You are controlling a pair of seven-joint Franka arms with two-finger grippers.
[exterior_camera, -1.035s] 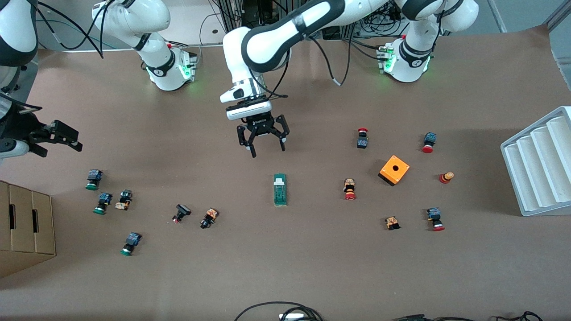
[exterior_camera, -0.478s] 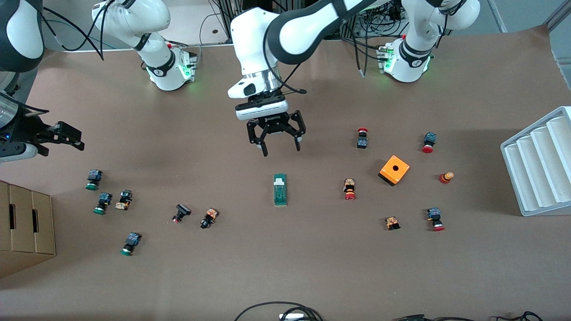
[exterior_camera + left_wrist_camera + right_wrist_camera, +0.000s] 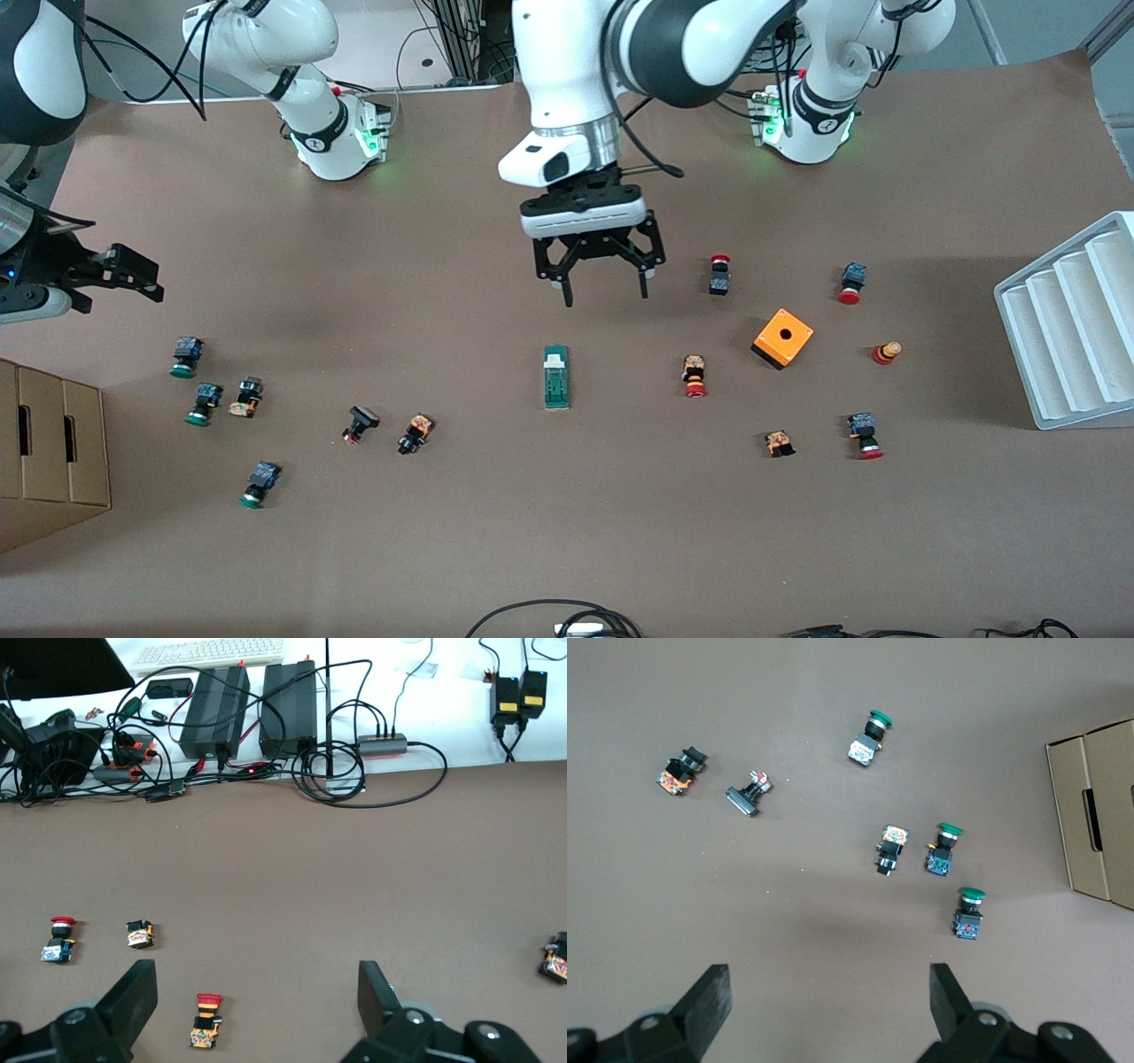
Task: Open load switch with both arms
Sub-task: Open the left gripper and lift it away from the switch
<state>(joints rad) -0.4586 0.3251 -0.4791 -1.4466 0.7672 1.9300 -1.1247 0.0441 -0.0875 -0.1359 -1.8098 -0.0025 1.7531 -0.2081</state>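
The load switch (image 3: pixel 555 377), a slim dark-green block, lies flat mid-table with its white tab at the end farther from the front camera. My left gripper (image 3: pixel 605 297) hangs open and empty over bare table just off that tab end, slightly toward the left arm's end. In the left wrist view the left gripper (image 3: pixel 257 992) frames bare table and a red push button (image 3: pixel 205 1023); the load switch is out of that view. The right gripper (image 3: pixel 111 279) waits at the right arm's end of the table. In its wrist view the right gripper (image 3: pixel 828 997) is open over bare table.
An orange box with a hole (image 3: pixel 783 338) and several red push buttons (image 3: pixel 695 376) lie toward the left arm's end, beside a white stepped tray (image 3: pixel 1072 323). Several green push buttons (image 3: pixel 205 403) and a cardboard box (image 3: pixel 49 452) lie toward the right arm's end.
The left gripper has swung toward the left arm's end of the table, still open. The right gripper has barely moved. The load switch has not moved.
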